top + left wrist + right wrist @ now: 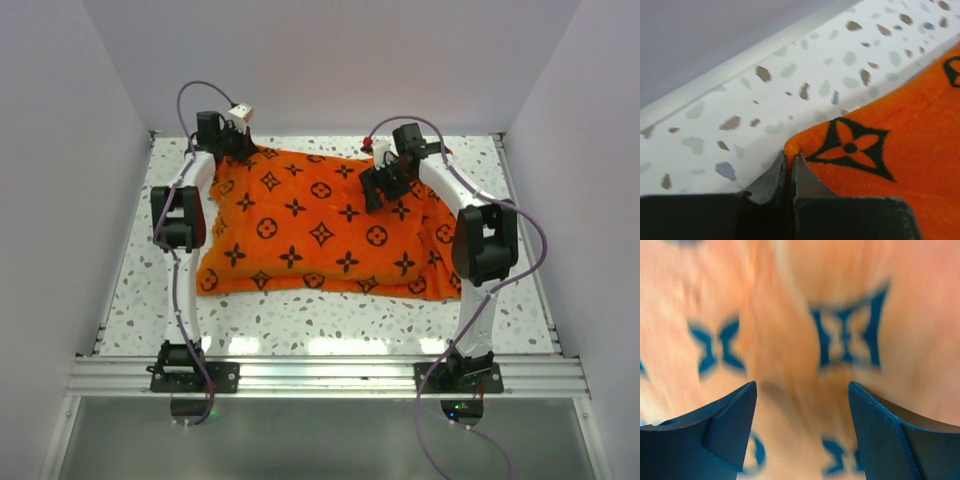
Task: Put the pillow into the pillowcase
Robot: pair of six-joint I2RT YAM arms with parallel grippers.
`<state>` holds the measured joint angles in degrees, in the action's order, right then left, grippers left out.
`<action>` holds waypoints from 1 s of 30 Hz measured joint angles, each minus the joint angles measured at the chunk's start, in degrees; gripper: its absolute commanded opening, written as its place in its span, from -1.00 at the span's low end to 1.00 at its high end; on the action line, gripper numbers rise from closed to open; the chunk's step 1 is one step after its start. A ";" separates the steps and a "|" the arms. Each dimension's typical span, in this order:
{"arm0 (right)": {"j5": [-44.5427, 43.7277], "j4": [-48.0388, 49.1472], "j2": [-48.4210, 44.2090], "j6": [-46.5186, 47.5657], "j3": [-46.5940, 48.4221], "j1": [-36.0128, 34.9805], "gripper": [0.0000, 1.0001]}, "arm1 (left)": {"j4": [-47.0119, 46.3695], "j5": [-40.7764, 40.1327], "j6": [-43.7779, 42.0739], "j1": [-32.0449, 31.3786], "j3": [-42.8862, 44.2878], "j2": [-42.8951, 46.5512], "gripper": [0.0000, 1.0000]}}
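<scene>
One orange pillowcase (320,225) lay plump at the centre of the speckled table (300,325). Toward one o'clock on the fabric, the right gripper (376,188) hung close over it, jaws spread and holding nothing. Farther back, at eleven o'clock, the left gripper (248,150) was clenched on the pillowcase's far corner, near the table's back rail (740,65).

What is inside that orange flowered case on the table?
Nothing inside shows. The pillowcase lies puffed up on the speckled table, so something may fill it, but its orange fabric covers whatever is there; no pillow is visible in any view.
</scene>
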<state>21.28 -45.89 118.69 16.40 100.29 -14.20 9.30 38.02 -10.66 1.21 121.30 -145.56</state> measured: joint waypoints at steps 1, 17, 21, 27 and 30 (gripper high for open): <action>-0.42 -0.07 -0.63 0.24 -0.02 0.00 0.60 | -0.74 -2.56 0.76 -0.24 3.02 -2.03 -1.00; 2.21 -0.96 -19.82 -0.52 -15.87 -0.15 0.78 | 11.41 -13.75 -1.11 7.82 -11.34 26.86 1.00; 2.40 -0.09 -26.51 -3.06 -24.37 -0.68 0.97 | 18.67 -12.63 -3.96 13.00 -20.04 41.90 1.00; 2.14 3.23 -32.54 -6.10 -30.53 2.47 0.97 | 23.26 -11.76 -5.42 11.30 -45.86 55.82 1.00; 1.88 5.09 -34.45 -6.75 -33.18 8.00 0.97 | 25.24 -11.39 -5.42 10.93 -52.89 56.00 1.00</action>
<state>23.16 -40.80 84.25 9.65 67.11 -6.20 34.54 26.63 -16.08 12.14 68.40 -89.56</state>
